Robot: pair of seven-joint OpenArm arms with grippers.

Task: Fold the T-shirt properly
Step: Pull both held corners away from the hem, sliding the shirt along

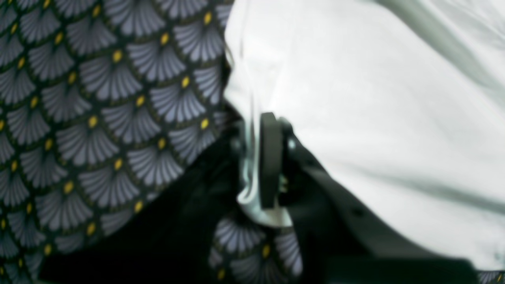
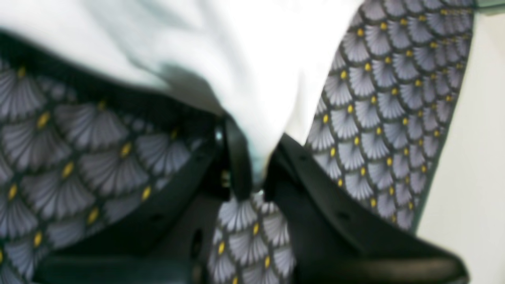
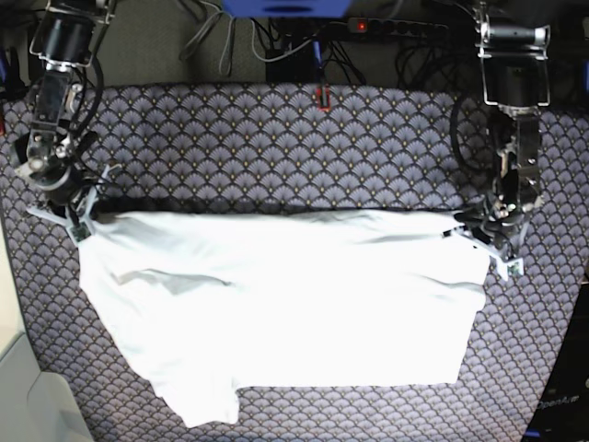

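Observation:
The white T-shirt (image 3: 285, 295) lies spread across the patterned cloth, its far edge lifted and stretched taut between both grippers. My left gripper (image 3: 480, 232), on the base view's right, is shut on the shirt's far right corner; the left wrist view shows the cloth (image 1: 375, 98) pinched between the black fingers (image 1: 271, 157). My right gripper (image 3: 85, 214), on the base view's left, is shut on the far left corner; the right wrist view shows the white cloth (image 2: 221, 51) caught between its fingers (image 2: 238, 157). A sleeve sticks out at the near left (image 3: 198, 405).
The table is covered with a dark fan-patterned cloth (image 3: 304, 147). Cables and a blue part (image 3: 386, 26) lie beyond the far edge. A pale surface (image 3: 18, 378) borders the table at the near left. The cloth's edge shows in the right wrist view (image 2: 446, 130).

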